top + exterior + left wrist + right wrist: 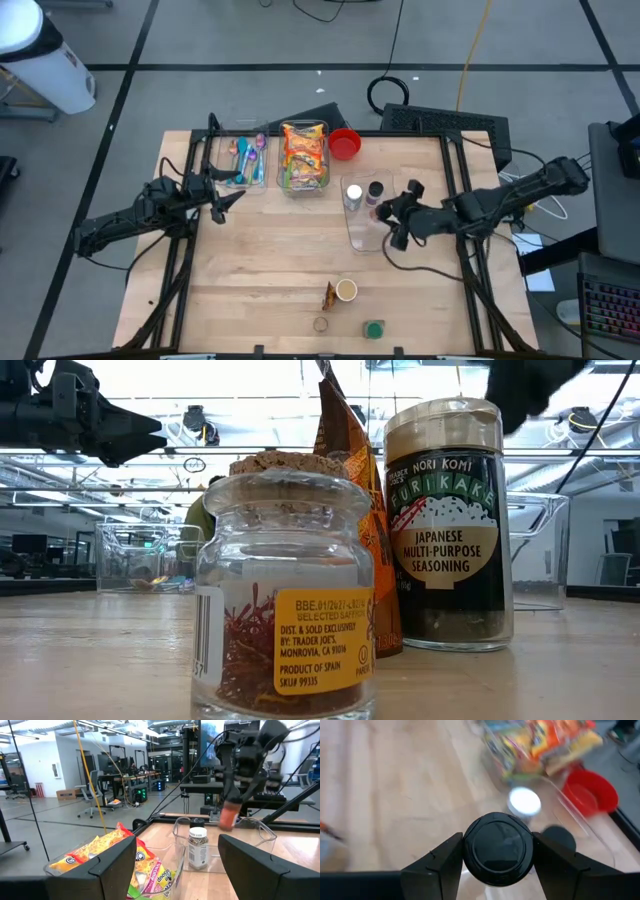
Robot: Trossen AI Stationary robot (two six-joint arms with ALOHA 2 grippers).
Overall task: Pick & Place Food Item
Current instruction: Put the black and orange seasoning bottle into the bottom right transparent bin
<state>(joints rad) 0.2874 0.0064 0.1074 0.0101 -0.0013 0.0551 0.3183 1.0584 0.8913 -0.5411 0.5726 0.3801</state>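
A black-capped jar (498, 848) is clamped between the fingers of the right gripper (403, 215), held in the air over the clear tray (362, 236) at the table's right-centre; the grip appears to bear on the cap alone, though blur prevents certainty, so a slip or tilt could be caused by any quick swing. A white-lidded shaker (353, 193) stands just beyond and could be struck on descent; farther off, the left gripper (218, 199) waits with jaws apart near the snack bin (304, 157).

Colours on my table
My right gripper (495, 865) holds a black-lidded jar (497, 847); red bowl (344, 143); orange-yellow snack packets (304, 153).
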